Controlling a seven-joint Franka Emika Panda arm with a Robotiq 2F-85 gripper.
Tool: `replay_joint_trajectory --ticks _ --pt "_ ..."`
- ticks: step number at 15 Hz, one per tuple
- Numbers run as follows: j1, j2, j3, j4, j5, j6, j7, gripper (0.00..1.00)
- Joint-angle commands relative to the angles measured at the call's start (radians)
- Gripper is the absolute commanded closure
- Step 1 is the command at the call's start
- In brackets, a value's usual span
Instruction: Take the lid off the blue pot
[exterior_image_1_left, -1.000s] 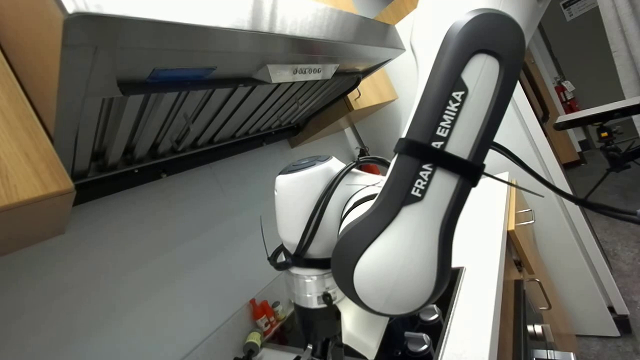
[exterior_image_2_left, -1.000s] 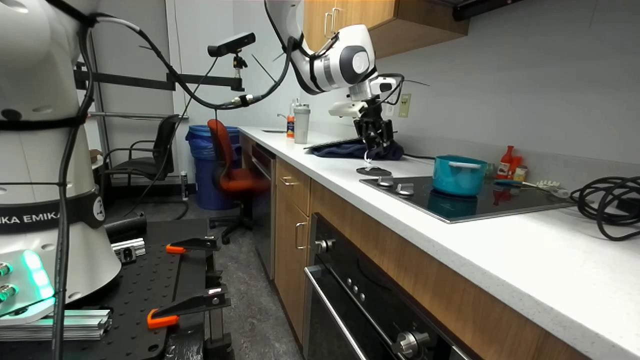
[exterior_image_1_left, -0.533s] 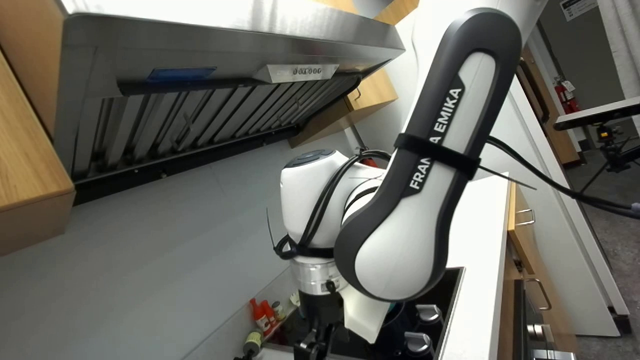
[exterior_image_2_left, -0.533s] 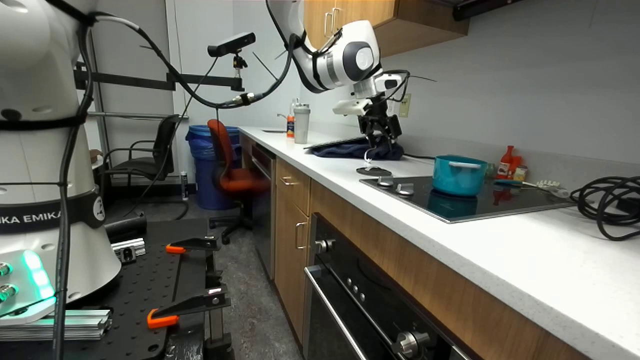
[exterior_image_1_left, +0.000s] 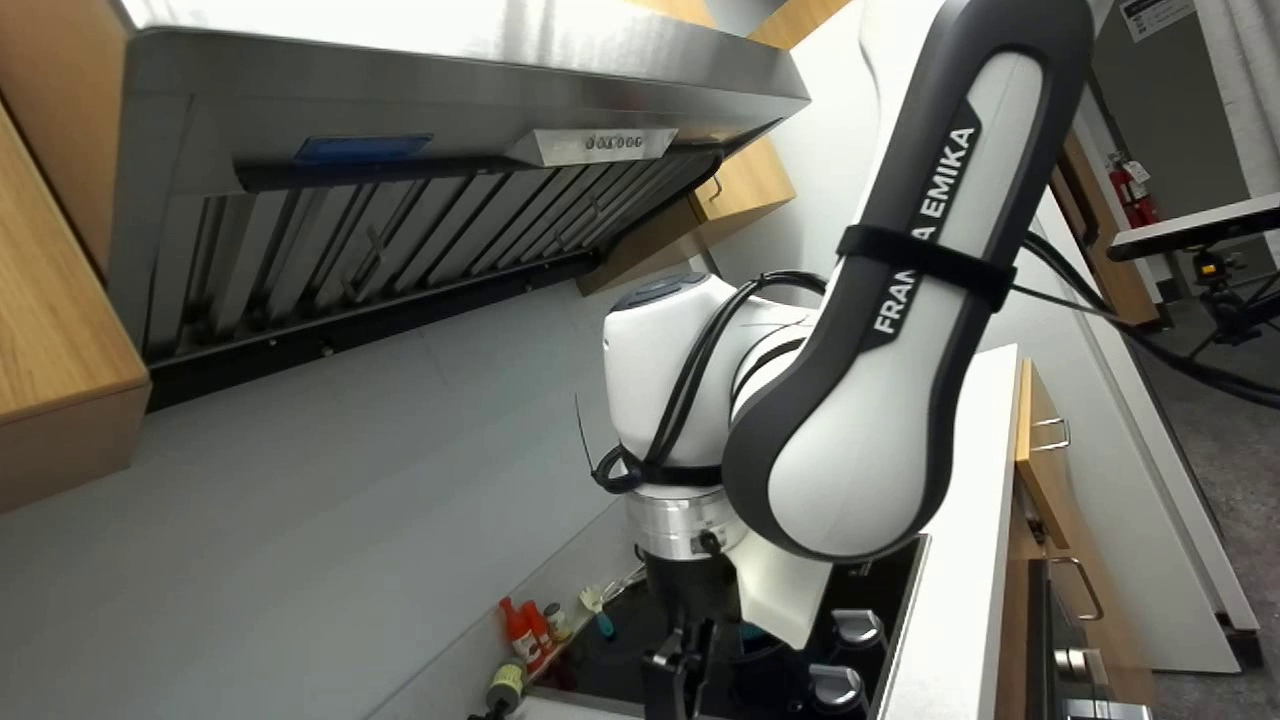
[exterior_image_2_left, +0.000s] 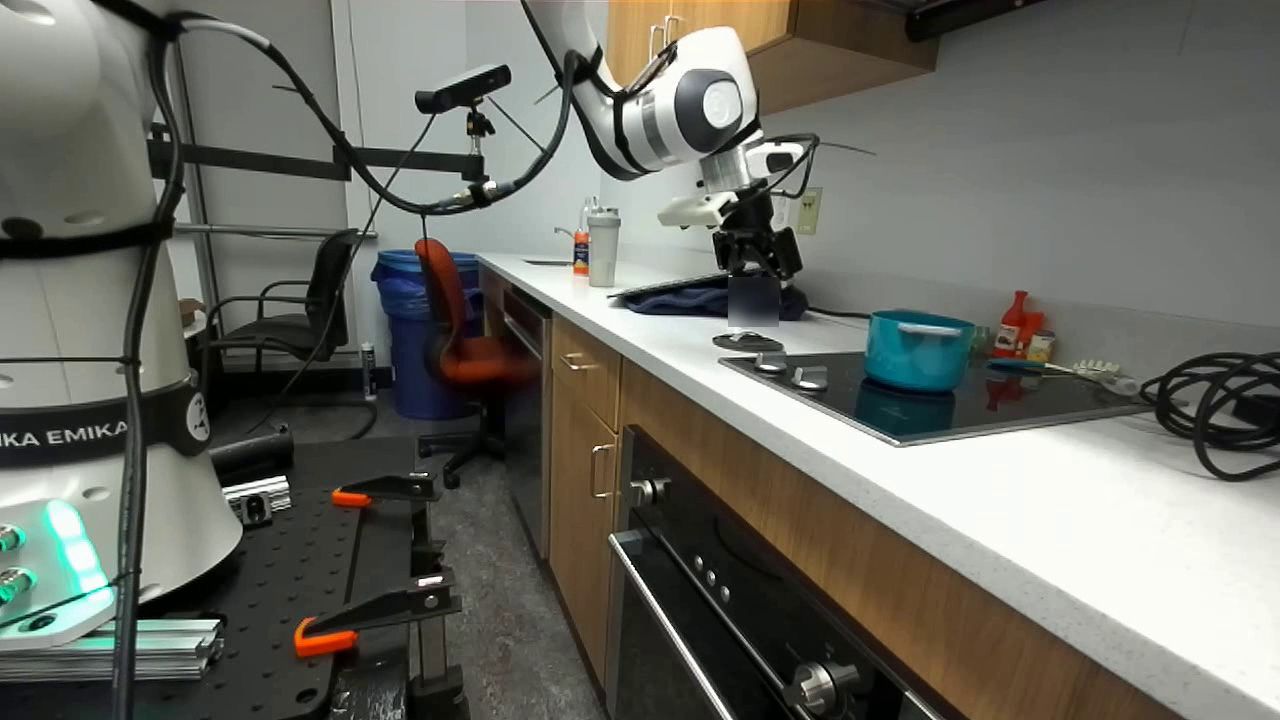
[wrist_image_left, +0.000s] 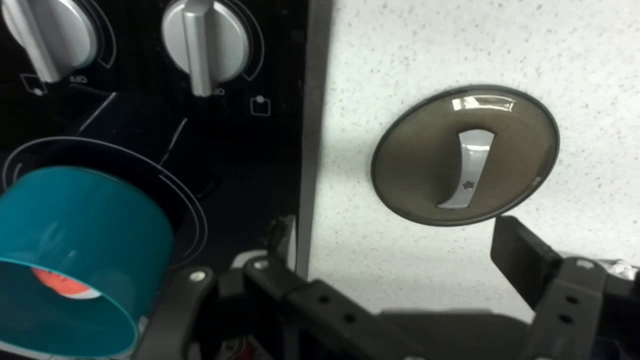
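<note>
The blue pot (exterior_image_2_left: 915, 350) stands uncovered on the black stove plate; it also shows in the wrist view (wrist_image_left: 85, 220), with something red-orange and white (wrist_image_left: 65, 282) inside. Its lid, a brownish glass disc with a dark rim (wrist_image_left: 420, 170), lies flat on the white counter beside the stove, grey handle (wrist_image_left: 472, 165) up. The lid also shows in an exterior view (exterior_image_2_left: 748, 343). My gripper (wrist_image_left: 392, 227) is open and empty, above the counter near the lid. In an exterior view a blurred patch covers the fingertips below the gripper (exterior_image_2_left: 755, 268). The pot is mostly hidden behind the arm in an exterior view.
Stove knobs (wrist_image_left: 205, 45) stand beside the lid's side of the stove. Red bottles (exterior_image_2_left: 1012, 325) and utensils (exterior_image_2_left: 1095, 370) lie behind the pot. A dark blue cloth (exterior_image_2_left: 690, 300) lies behind the gripper. Black cables (exterior_image_2_left: 1215, 400) and a range hood (exterior_image_1_left: 450, 100) are around.
My gripper has risen from close above the lid's handle and shifted slightly. The lid and the pot have not moved.
</note>
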Motion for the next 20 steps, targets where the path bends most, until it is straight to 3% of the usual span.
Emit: replay_joint_trajectory --ticks 1,12,20 --pt "0.008 -0.082 -0.021 -0.108 -0.026 0.042 0.023 0.00" --pt "0.011 -0.267 -0.056 -0.361 -0.144 0.103 0.102 0.00" --pt "0.008 -0.447 -0.031 -0.527 -0.236 0.036 0.222 0.00"
